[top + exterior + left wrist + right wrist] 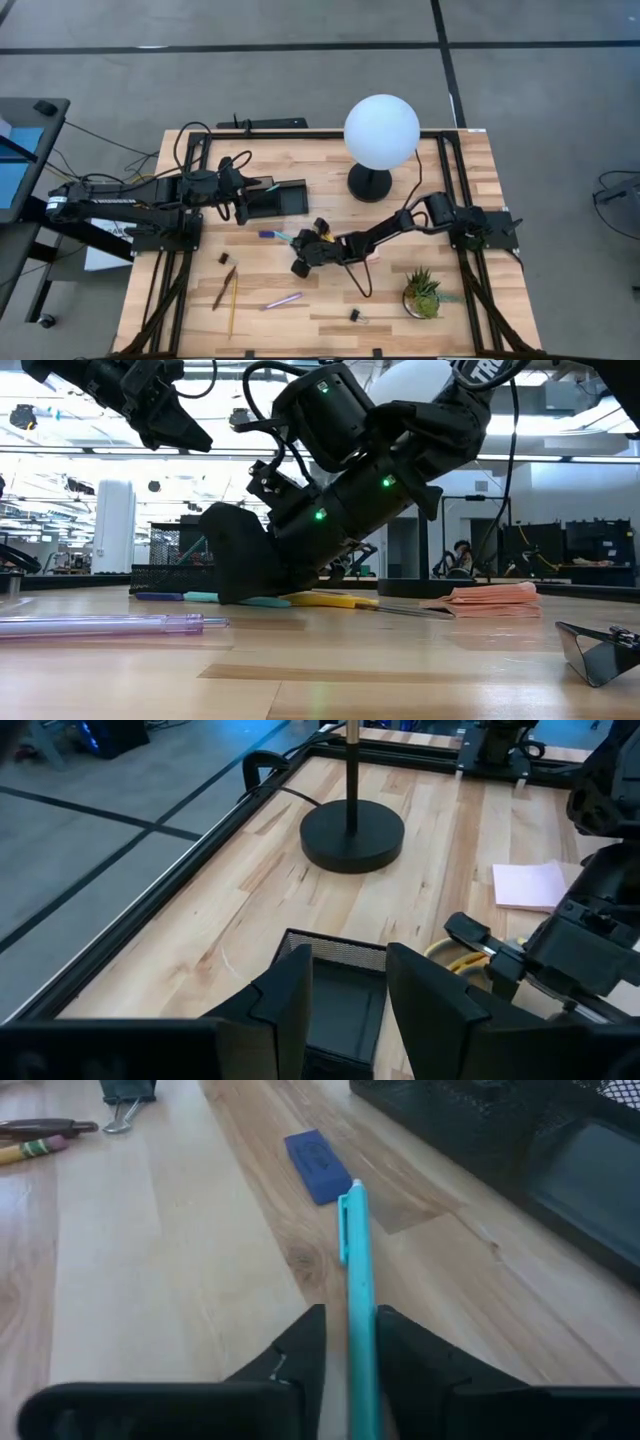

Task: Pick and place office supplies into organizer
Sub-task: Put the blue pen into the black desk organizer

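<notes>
Nearest the table's front edge: one black clip (355, 316), purple pen (283, 300), yellow pencil (233, 303) with the brown pen (224, 290) beside it, second clip (224, 258) a bit further in. All loose on the table (470, 190), none sorted yet.

Mid-table: right gripper (350, 1348) is low over the wood, teal pen (356, 1290) lying between its fingers, jaws narrow around it. Can't tell if they're actually clamping or just straddling; pen looks flat on the table, not lifted. Small blue piece (317, 1152) sits just past the pen tip. Yellow scissors (335, 600) and pink sticky pad (490, 596) are by that arm, also unplaced.

Further back: left gripper (345, 995) hovers over the black organizer (283, 198), jaws partly open, holding nothing. The tray compartment I can see looks empty; pen cup is hidden under the arm, but a teal pen's end sticks out.

My read: early stage. One teal pen already in the organizer, all other items left, second teal pen is the one in hand.
</notes>
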Tool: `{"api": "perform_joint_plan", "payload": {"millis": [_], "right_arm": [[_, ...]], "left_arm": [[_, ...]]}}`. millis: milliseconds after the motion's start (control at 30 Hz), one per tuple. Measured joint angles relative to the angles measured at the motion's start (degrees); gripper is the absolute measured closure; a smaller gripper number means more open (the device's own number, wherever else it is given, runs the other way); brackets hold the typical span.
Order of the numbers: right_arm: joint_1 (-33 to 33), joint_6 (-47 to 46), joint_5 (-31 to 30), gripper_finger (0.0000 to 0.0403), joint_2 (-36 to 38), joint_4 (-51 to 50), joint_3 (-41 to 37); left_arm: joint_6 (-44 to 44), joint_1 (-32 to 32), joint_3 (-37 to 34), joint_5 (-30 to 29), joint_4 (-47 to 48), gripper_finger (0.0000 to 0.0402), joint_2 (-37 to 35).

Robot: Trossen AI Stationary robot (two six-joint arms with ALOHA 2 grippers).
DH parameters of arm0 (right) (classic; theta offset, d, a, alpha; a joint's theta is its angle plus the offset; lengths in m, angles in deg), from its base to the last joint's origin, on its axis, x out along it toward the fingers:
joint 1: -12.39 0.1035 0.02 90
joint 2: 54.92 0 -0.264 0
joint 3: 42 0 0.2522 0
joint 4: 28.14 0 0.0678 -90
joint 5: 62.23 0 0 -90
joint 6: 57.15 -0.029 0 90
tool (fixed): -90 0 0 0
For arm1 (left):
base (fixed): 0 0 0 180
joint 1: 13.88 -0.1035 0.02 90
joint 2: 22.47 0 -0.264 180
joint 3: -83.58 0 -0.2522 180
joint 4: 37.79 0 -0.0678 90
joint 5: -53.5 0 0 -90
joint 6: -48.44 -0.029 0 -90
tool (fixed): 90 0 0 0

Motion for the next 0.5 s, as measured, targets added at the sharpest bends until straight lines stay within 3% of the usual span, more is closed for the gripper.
{"api": "perform_joint_plan", "payload": {"millis": [233,500], "right_arm": [[1.57,-4.58,-1.63,0.0273,-1.47,-0.87,0.14],[6.01,-5.18,-5.17,0.0266,-1.83,-2.00,0.48]], "left_arm": [[0.32,0.00,-0.02,0.32,0.07,0.0276,0.00],[0.45,0.00,-0.02,0.36,0.50,0.0276,0.00]]}}
